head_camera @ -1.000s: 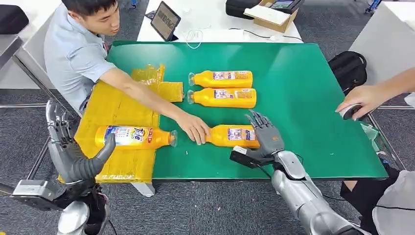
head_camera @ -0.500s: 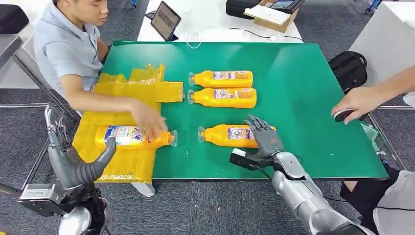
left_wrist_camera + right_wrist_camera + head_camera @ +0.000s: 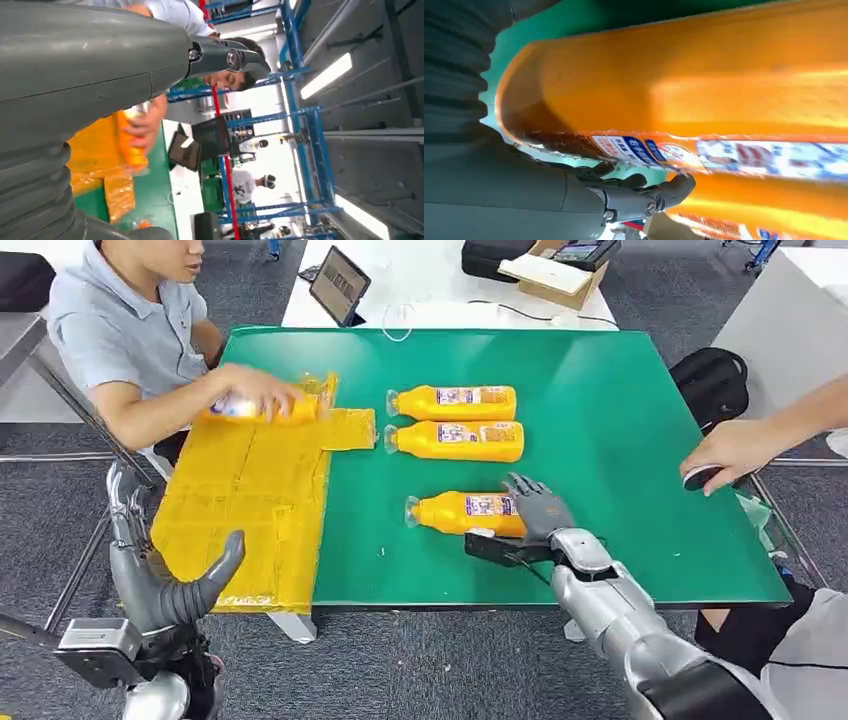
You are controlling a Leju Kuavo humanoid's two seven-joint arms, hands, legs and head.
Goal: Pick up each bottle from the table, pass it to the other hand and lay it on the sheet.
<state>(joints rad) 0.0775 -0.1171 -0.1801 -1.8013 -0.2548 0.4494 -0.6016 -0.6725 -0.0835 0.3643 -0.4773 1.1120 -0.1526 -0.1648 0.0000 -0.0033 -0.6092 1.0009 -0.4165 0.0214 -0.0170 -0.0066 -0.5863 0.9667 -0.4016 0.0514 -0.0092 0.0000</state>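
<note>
Three orange bottles lie on the green table (image 3: 620, 440): two side by side, the far one (image 3: 455, 400) and the middle one (image 3: 455, 440), and a near bottle (image 3: 462, 513) closer to me. My right hand (image 3: 540, 512) is at the near bottle's base end, and the bottle still rests on the table. Up close, the near bottle (image 3: 674, 75) presses against the right hand (image 3: 499, 190), whose fingers (image 3: 664, 192) stretch out beside it. My left hand (image 3: 170, 585) hangs open off the table's front left corner. A person holds another bottle (image 3: 255, 405) over the far end of the yellow sheet (image 3: 240, 510).
The person sits at the table's left side. A second person's hand (image 3: 735, 445) rests on a small dark object at the right edge. A tablet (image 3: 337, 282) and a cardboard box (image 3: 555, 270) stand on the white table behind. A black bag (image 3: 712, 380) lies on the floor.
The person let go of the near bottle, picked the bottle off the sheet's near part and carried it to the sheet's far end. My right hand came down over the near bottle's base.
</note>
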